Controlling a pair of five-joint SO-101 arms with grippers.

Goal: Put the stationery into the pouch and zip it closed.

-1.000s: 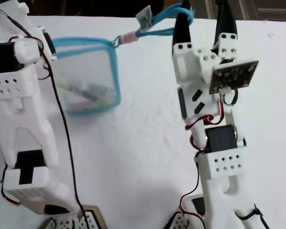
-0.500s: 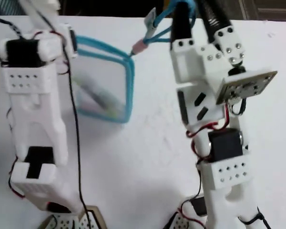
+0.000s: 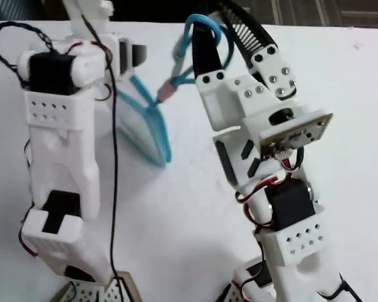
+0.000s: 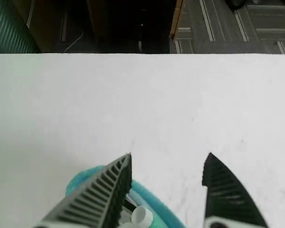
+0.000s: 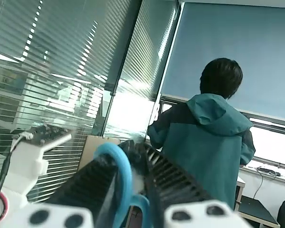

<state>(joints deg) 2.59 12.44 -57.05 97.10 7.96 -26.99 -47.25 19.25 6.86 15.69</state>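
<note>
The clear pouch [image 3: 143, 129] with blue edging stands tilted up on its edge between the two arms. Its pink zip pull [image 3: 166, 93] leads to a blue strap loop [image 3: 198, 28]. My right gripper [image 3: 217, 28] is raised at the table's far side and shut on that strap [image 5: 119, 183], which runs between its black fingers [image 5: 173, 173]. My left gripper [image 4: 169, 156] is open just above the table, with the pouch's blue rim [image 4: 83, 178] against one finger. A white cap [image 4: 142, 216] of some stationery shows inside the rim.
The white table [image 3: 340, 75] stretches bare to the right and toward the far edge [image 4: 142, 53]. Both arm bases [image 3: 94, 289] stand at the near edge, with cables hanging along the left arm.
The right gripper has pulled the strap leftward and up, tipping the pouch from flat onto its edge. The left arm has moved right and forward, close to the pouch.
</note>
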